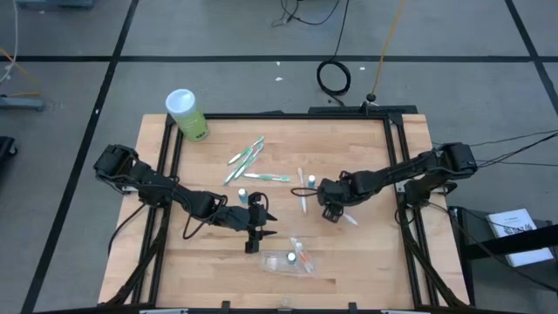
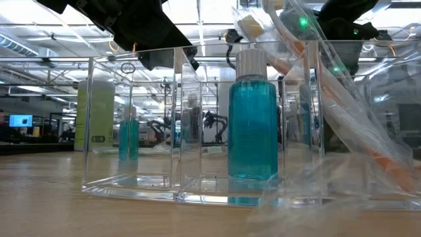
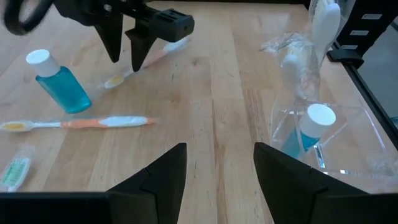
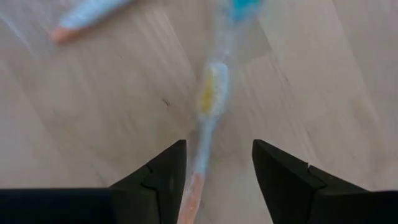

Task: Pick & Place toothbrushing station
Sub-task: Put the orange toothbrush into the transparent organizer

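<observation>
My right gripper (image 4: pixel 217 180) hangs open over a pink-white toothbrush (image 4: pixel 208 93) that lies flat on the wooden table, with a finger on either side of its handle and not touching it. My left gripper (image 3: pixel 217 180) stands open and holds nothing, a little left of a clear box (image 3: pixel 348 124). A blue white-capped tube (image 3: pixel 311 134) stands in the box, and a toothbrush in crinkly clear wrap (image 3: pixel 298 56) leans in it. A second blue tube (image 3: pixel 59 87) stands on the table, with another pink-white toothbrush (image 3: pixel 81 123) lying beside it. Green-white toothbrushes (image 1: pixel 248 157) lie farther back.
A green canister with a white lid (image 1: pixel 186 113) stands at the table's far left corner. Black rails (image 1: pixel 397 166) run along the table's sides. A third blue tube (image 1: pixel 311 181) stands near my left gripper. Bare wood lies at the near left.
</observation>
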